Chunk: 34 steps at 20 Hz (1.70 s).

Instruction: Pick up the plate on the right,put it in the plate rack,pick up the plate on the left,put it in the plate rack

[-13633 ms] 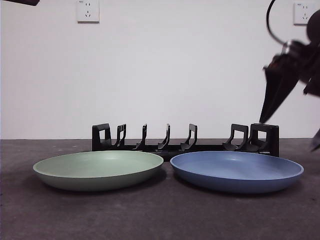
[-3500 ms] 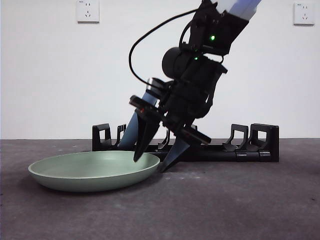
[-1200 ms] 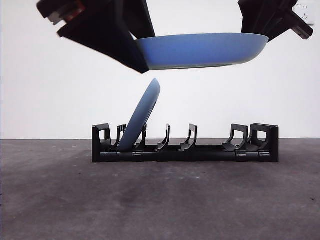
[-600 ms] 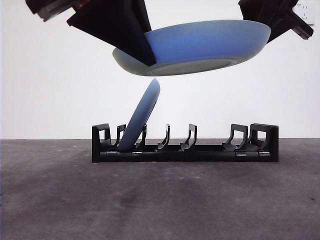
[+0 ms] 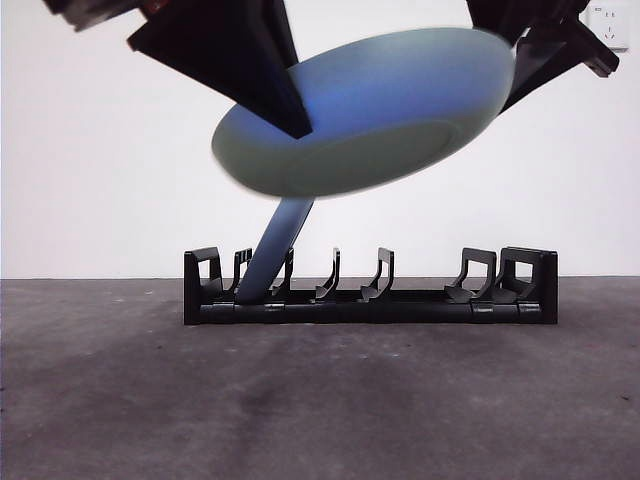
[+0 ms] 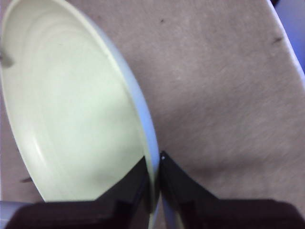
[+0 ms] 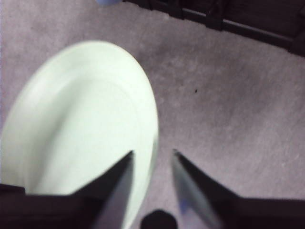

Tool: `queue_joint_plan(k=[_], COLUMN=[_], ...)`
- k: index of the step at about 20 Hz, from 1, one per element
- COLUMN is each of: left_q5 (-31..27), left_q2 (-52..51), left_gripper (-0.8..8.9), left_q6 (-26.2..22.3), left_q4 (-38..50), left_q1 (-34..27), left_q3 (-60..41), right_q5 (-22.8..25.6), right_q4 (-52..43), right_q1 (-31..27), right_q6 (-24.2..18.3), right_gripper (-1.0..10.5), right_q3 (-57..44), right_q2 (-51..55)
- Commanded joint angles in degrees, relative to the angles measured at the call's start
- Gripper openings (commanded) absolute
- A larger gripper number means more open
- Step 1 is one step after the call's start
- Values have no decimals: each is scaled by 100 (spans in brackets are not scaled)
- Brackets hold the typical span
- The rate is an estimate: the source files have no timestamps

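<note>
A smooth, matte green plate, round and shallow, hangs tilted high above the worktop, gripped at the rim by the left arm. In the front view its underside shows a raised foot ring, and its upper part reads bluish and motion-blurred. The left gripper is clenched on the plate's thin rim, one black wedge-shaped finger inside the pale, faintly ringed bowl and the other outside. The right gripper straddles the far rim with its fingers spread a little apart; whether they press the plate cannot be told from the blurred wrist view. In the front view the two grippers show as large dark angular shapes at the upper corners, one at each end of the plate.

Below, the worktop is a dark grey, mottled, slightly rough surface. Towards its back edge stands the rack, long, low, black plastic, with curved upright prongs and blocky square ends. A blue plate leans on edge in a slot near one end of it. Behind is a plain white wall with a socket.
</note>
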<state>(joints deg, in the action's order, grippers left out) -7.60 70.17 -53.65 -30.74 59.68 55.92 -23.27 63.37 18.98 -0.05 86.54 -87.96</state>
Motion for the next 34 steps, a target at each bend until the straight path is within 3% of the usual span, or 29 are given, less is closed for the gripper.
queue_joint_plan(k=[1,6,8,10,15,17,19,22,27,34], left_q5=[164,570,813,1185,2006,2151,2083,1947,1237,1097], left_q2=[9,11,13,22,232,514,903,1552,2566,3338], left_gripper=[-8,-8,-8,-8,-9,-9,-8,-8,-8,-8], left_q6=[345,739,1196,1899,4059,4819,5233,5628,5713,5827], left_q4=[81,269,662,1335,3812,4627,5062,5272,4988,4977], left_q1=[2,-26,-116,-295,-1049,-1349,-1508,-1639,-1672,-1882], left_q3=[13,13,13,13,13,22,118,573,1692,1858], right_q5=[-35,101,485,879,916,914,914,914,916,916], right_q4=[-136,-479,-551,-525,-59,308,623,896,1252,1311], right_q1=[4,-120,-149,-149,-142,-136,-136,-136,-136,-136], right_q6=[-61,-48,-17,-28,-2,-4,-22,-24,-57,-114], right_gripper=[347,347,345,344,343,343,343,343,343,343], right_q3=[9,11,11,11,9,9,9,9,7,7], right_q2=[192,728,1215,1746,2791,3018,3178,3340,3434,3574])
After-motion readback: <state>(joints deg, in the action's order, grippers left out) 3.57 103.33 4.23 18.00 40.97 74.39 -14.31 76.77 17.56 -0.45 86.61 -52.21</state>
